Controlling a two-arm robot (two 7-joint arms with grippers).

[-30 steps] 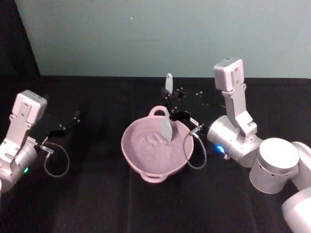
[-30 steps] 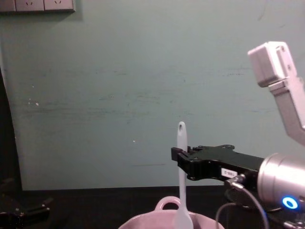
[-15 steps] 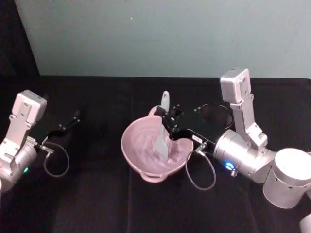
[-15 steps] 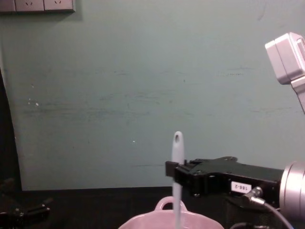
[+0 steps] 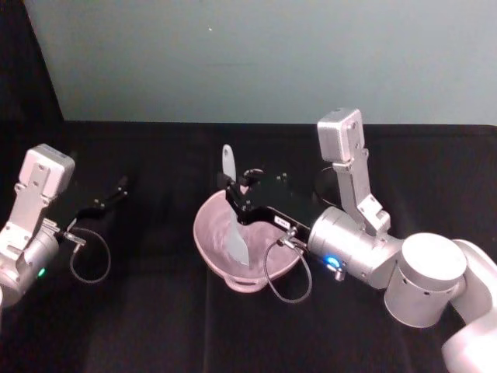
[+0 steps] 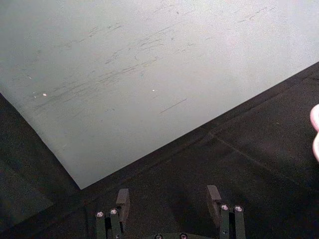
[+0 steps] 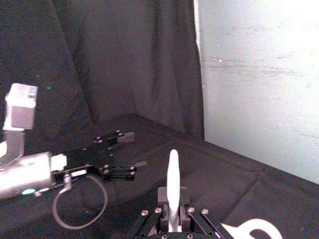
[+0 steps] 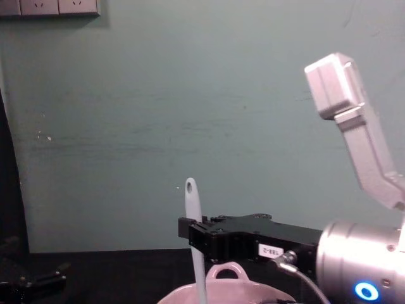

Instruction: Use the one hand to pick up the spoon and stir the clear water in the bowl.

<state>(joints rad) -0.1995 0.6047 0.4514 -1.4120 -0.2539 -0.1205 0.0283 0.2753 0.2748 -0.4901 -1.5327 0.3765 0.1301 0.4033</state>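
Right, mid-stir. Worktop (image 5: 155, 326) is black cloth with the bowl (image 5: 211, 237) at its centre. The right arm (image 5: 365, 249) comes in from 3 o'clock and lies low across the bowl's rim. The right gripper (image 5: 231, 194) is above the bowl's 10 o'clock side, jaws closed on the spoon (image 5: 235, 233) partway up the handle. The blade is down inside the bowl, just off centre toward 9 o'clock, and the handle end points up toward 12. I can't make out the water level.

Risks, my read:
- Arm is close over the rim. Any drop and the wrist presses on the bowl, which could tip it.
- Bowl looks light and unrestrained. If the blade bears on the wall at 9 o'clock, the bowl slides or water slops over the scalloped edge.
- Right wrist cable (image 5: 268, 276) loops over the rim near 4 o'clock. A wide sweep could drag it into the water or catch the loop handle at 6 o'clock.
- Grip is on a slim handle, so drag on the blade could twist the spoon in the jaws.

Around: the left gripper (image 5: 118, 189) is parked at 9 o'clock, well apart, jaws spread and holding nothing. Nothing else lies near the bowl, so only the arm's own cable is in the way.
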